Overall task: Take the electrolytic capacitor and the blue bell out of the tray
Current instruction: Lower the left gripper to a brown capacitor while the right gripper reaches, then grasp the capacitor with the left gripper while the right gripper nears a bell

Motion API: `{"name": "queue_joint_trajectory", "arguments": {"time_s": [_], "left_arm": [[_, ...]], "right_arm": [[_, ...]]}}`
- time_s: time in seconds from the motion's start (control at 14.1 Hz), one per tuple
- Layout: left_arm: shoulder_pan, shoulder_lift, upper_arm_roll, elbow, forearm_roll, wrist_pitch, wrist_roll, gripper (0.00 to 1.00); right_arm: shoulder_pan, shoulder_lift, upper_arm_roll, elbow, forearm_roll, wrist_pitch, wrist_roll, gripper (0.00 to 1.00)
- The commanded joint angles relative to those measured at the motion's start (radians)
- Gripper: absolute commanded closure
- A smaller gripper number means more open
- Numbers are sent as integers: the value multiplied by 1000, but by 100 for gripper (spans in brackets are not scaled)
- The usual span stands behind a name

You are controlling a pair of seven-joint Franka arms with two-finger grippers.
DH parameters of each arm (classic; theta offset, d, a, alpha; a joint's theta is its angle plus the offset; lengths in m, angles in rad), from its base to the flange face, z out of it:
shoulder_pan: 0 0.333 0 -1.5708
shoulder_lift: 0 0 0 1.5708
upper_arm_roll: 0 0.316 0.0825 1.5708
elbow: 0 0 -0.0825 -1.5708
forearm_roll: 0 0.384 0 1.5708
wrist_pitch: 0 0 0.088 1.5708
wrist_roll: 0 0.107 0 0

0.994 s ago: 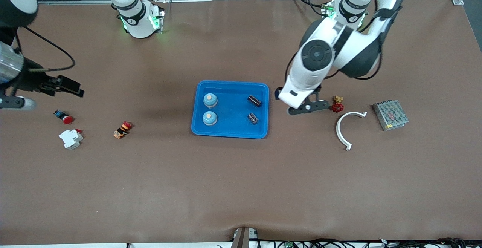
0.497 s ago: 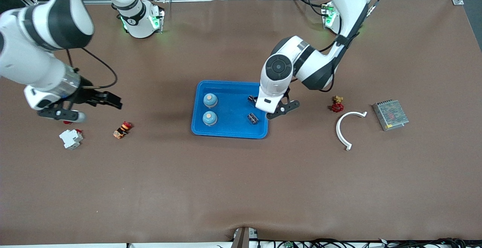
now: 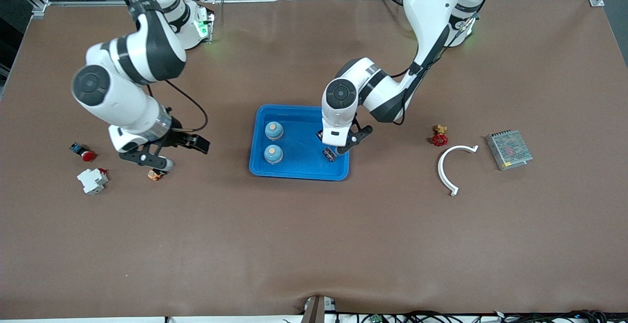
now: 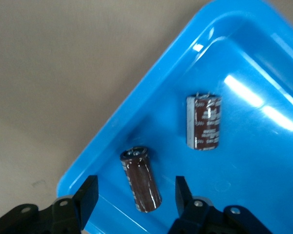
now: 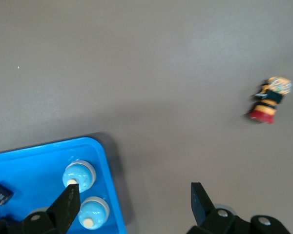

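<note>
Left claw straddles a capacitor in the tray, spread, gripping nothing; off-centre pinching could roll it away. Right claw, spread, hovers over the desk.

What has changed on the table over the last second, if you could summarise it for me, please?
The left gripper swung from beside the red valve to over the tray, its open fingers now straddling one capacitor. The right gripper came in from the table's edge toward the tray, still open, now over bare table between the small orange part and the tray. The tray, both bells and both capacitors lie unmoved.
</note>
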Motion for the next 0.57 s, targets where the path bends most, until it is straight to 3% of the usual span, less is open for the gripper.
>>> {"name": "queue_joint_trajectory", "arguments": {"time_s": [0.0, 0.5], "left_arm": [[-24, 24, 10, 10, -2, 11, -46, 32], [-36, 62, 10, 11, 9, 15, -82, 49]], "right_arm": [[63, 53, -9, -5, -16, 68, 135, 0], [186, 167, -8, -54, -39, 261, 309, 0]]}}
